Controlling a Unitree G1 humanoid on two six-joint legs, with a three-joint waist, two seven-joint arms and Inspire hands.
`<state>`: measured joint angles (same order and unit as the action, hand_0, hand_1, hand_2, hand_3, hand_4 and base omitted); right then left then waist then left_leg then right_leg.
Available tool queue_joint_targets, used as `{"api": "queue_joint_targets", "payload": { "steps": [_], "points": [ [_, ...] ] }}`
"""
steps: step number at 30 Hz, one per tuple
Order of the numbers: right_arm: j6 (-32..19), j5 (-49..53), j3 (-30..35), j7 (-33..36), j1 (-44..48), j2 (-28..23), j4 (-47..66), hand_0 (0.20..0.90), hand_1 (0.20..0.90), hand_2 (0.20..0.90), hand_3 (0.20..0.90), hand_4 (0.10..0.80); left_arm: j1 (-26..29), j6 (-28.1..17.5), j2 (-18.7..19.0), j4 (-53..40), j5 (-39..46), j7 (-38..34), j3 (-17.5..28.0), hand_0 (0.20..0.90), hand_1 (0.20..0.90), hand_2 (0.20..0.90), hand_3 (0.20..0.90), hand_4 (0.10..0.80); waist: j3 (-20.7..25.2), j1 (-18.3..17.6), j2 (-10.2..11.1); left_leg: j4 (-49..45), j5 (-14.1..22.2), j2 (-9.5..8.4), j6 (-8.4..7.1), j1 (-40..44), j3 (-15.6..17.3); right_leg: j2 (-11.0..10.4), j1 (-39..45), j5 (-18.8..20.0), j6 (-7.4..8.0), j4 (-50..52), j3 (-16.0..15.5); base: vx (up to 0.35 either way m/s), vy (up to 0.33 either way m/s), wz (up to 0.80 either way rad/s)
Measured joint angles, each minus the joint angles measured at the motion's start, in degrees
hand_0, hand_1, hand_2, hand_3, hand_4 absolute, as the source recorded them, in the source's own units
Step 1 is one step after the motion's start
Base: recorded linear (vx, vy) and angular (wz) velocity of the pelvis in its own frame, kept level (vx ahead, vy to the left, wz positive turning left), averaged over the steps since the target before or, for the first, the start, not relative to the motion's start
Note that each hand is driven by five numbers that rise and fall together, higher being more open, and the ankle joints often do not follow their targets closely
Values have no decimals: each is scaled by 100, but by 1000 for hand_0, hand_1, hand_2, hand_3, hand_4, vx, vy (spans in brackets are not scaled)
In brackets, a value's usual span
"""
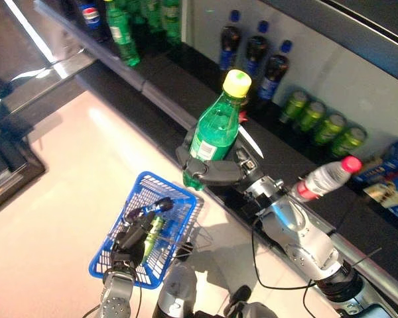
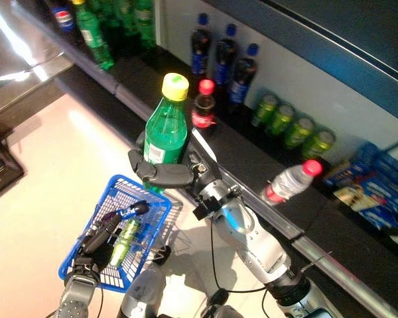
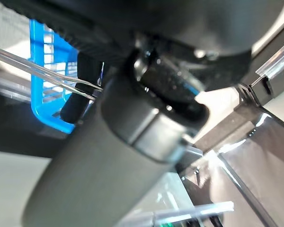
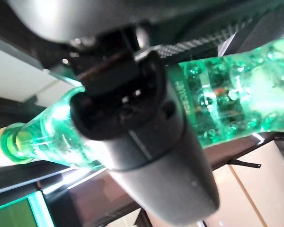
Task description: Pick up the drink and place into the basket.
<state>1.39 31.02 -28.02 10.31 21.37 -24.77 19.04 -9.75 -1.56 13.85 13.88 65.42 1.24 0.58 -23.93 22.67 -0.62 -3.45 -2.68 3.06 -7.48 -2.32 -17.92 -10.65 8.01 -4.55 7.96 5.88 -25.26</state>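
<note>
My right hand [image 1: 215, 171] is shut on a green bottle [image 1: 215, 129] with a yellow cap and holds it upright in the air, just past the far edge of the blue basket [image 1: 179, 199]. The bottle also shows in the right wrist view [image 4: 217, 109] with the hand [image 4: 132, 109] curled round it. My left hand [image 1: 136, 228] is shut on the blue basket's thin wire handles [image 3: 42, 71] and holds the basket up at the lower left. A green drink [image 1: 152, 237] lies inside the basket.
A dark low shelf [image 1: 298, 165] runs from upper left to lower right. On it stand dark bottles with blue caps [image 1: 255, 53], green cans [image 1: 322, 122], green bottles [image 1: 123, 33], a clear bottle with a pink cap [image 1: 325, 177] and blue packets [image 1: 391, 175].
</note>
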Motion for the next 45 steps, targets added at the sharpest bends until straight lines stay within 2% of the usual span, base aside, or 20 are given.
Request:
{"api": "queue_joint_targets", "payload": {
  "steps": [4, 10, 16, 19, 23, 26, 30, 37, 45],
  "points": [
    [4, -201, 0, 382, 145, 91, -179, 300, 300, 300, 200, 100, -11, 342, 230, -499, 3, 79, -206, 300, 300, 300, 200, 100, -16, 246, 10, -77, -1, -110, 2, -88, -167, -2, 79, -95, 28, 6, -7, 35, -63, 33],
    [58, -422, 0, 960, 253, 291, -507, 300, 300, 300, 200, 100, -32, 907, 789, -1118, 31, 297, -186, 300, 300, 300, 200, 100, -150, 572, 189, -173, 4, -207, -3, -202, -351, -68, 95, -320, 24, 239, -247, 78, -58, 25],
    [141, -440, 2, 1278, 283, 507, -910, 300, 300, 300, 200, 100, -54, 1037, 1032, -1609, 141, 724, -121, 300, 300, 300, 200, 100, -419, 877, 243, -276, 14, -333, -4, -282, -554, -186, 70, -499, 48, 506, -445, 54, -9, 19],
    [265, -440, -24, 1299, 283, 685, -1112, 300, 300, 300, 200, 100, -59, 1141, 1201, -1847, 141, 897, -115, 300, 300, 300, 200, 100, -455, 968, 258, -369, 69, -400, 25, -283, -566, -261, 86, -552, 79, 605, -460, 76, 18, 7],
    [319, -443, -83, 1371, 283, 738, -1166, 300, 300, 300, 200, 100, -49, 1202, 1234, -2110, 150, 1158, -83, 300, 300, 300, 200, 100, -460, 1024, 264, -443, 91, -472, 45, -283, -569, -333, 86, -604, 107, 697, -464, 47, 17, 2],
    [322, -451, -146, 1402, 284, 788, -1229, 300, 300, 300, 200, 100, -48, 1195, 1337, -2221, 100, 1367, -80, 300, 300, 300, 200, 100, -460, 1021, 264, -475, 105, -479, 47, -282, -570, -340, 89, -612, 107, 724, -461, 12, 8, 0],
    [325, -459, -254, 1376, 283, 884, -1538, 300, 300, 300, 200, 100, -47, 1149, 1753, -2259, -11, 1680, -45, 300, 300, 300, 200, 100, -460, 1023, 264, -562, 148, -513, 54, -286, -580, -383, 86, -665, 107, 832, -462, 52, 16, 2],
    [324, -463, -371, 1379, 308, 1040, -1931, 300, 300, 300, 200, 100, -7, 990, 2135, -2525, -14, 2121, 8, 300, 300, 300, 200, 100, -461, 1056, 266, -613, 170, -579, 70, -288, -612, -466, 90, -735, 135, 954, -505, 54, 18, 4],
    [324, -463, -629, 1471, 334, 1135, -2510, 300, 300, 300, 200, 100, 441, 447, 2623, -3121, -17, 2385, 11, 300, 300, 300, 200, 100, -461, 1189, 266, -658, 194, -641, 81, -284, -660, -512, 136, -786, 159, 1003, -567, 63, 10, 4]
  ]
}}
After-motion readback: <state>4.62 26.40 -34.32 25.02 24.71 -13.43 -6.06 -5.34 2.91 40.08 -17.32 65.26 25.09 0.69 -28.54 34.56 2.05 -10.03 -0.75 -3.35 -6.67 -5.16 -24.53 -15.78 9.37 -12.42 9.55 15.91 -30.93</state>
